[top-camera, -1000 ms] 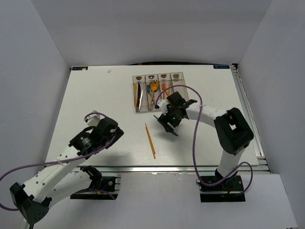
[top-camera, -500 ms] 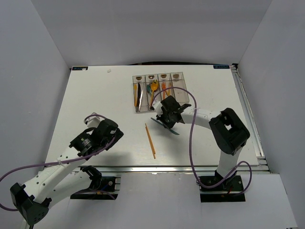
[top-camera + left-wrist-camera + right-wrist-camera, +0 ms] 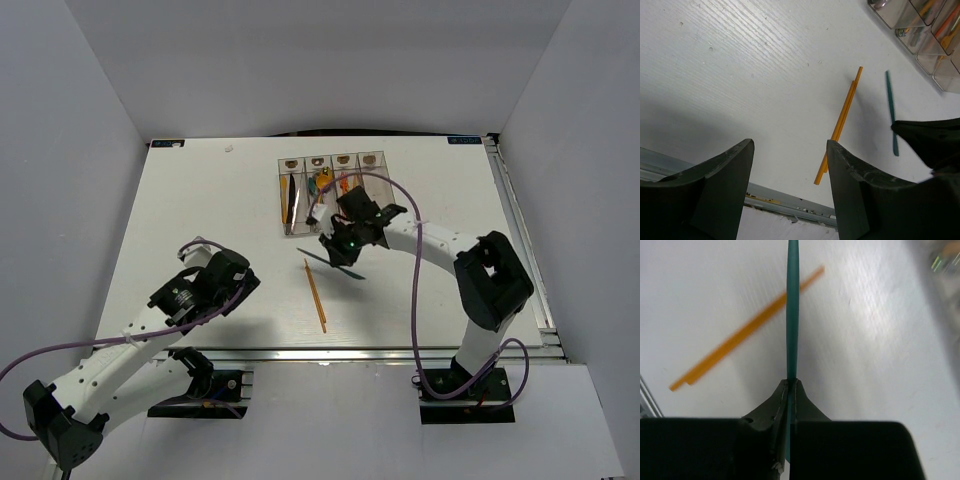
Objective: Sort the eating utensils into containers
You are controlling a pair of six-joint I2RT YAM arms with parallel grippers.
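Observation:
My right gripper (image 3: pixel 338 250) (image 3: pixel 791 383) is shut on a thin teal utensil (image 3: pixel 792 305) (image 3: pixel 890 100), which sticks straight out past its fingertips just in front of the containers. A pair of long orange utensils (image 3: pixel 316 295) (image 3: pixel 842 120) (image 3: pixel 745 335) lies on the white table, left of and nearer than the teal one. The clear containers (image 3: pixel 372 160) (image 3: pixel 920 30) stand in a row at the back and hold several coloured utensils. Over the near left of the table my left gripper (image 3: pixel 236 284) (image 3: pixel 790 142) is open, with nothing between its fingers.
The table's metal front rail (image 3: pixel 790 205) runs just below the left gripper's fingers. A purple cable (image 3: pixel 405 300) loops off the right arm. Grey walls close in the table on three sides.
The right gripper, open a second ago, has closed on the teal utensil and shifted a little with it. The left arm has barely moved.

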